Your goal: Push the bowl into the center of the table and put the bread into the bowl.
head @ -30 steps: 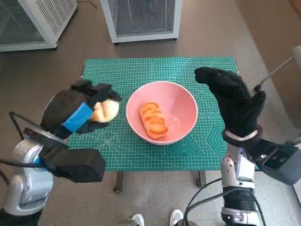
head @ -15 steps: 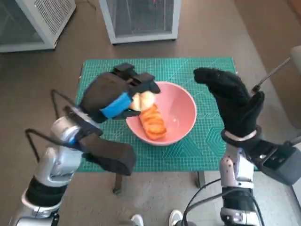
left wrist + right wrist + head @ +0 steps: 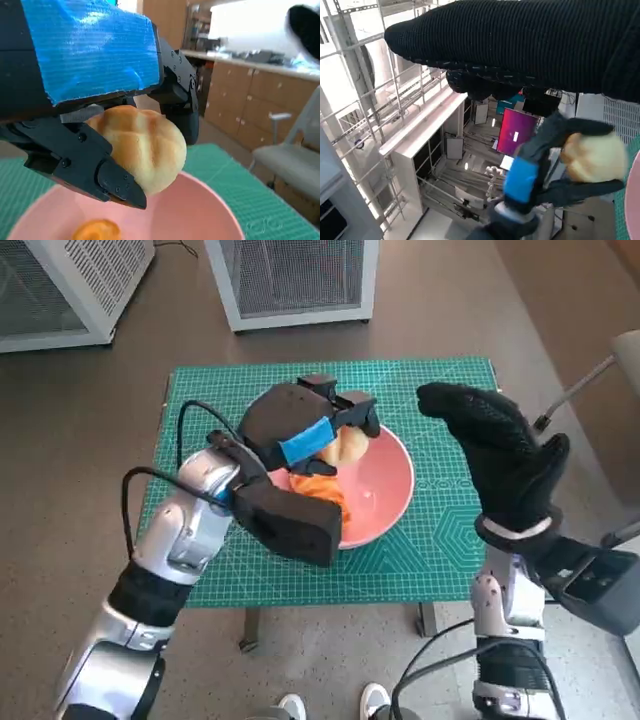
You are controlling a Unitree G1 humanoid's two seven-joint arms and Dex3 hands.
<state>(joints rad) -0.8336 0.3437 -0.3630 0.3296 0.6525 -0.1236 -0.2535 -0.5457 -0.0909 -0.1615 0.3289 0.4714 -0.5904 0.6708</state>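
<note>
The head camera looks steeply down on the table (image 3: 440,550) from above. The left wrist camera sits close behind the left robot hand (image 3: 90,75), facing across the bowl (image 3: 200,215). The right wrist camera looks sideways past its glove. All three views share the bread roll (image 3: 350,447).

An orange loaf (image 3: 322,492) fills the bowl's (image 3: 385,502) left half; its right half seems free.

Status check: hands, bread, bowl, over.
Left hand holds bread roll above pink bowl. Right hand open, raised beside bowl. One bread piece inside.
</note>
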